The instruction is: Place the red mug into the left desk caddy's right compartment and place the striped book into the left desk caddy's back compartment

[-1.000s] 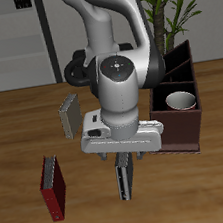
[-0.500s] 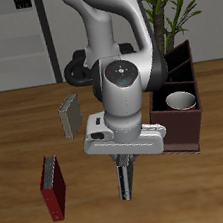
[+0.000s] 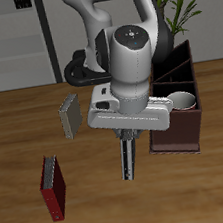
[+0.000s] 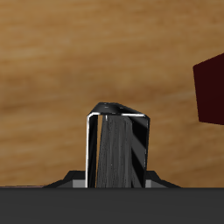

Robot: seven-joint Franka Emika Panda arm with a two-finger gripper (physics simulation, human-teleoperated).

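above the worktop point(image 3: 18, 148) the end effector point(image 3: 129, 141) clamps the striped book point(image 3: 130, 159), next carrying it to the left desk caddy point(image 3: 181, 123)'s back compartment.

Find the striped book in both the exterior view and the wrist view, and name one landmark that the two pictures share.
Exterior view: the striped book hangs upright from the pincer, above the table, near the left desk caddy.
Wrist view: the striped book fills the middle, held edge-on between the pincer's fingers.
Shared landmark: the red book, seen in the wrist view as a dark red corner.
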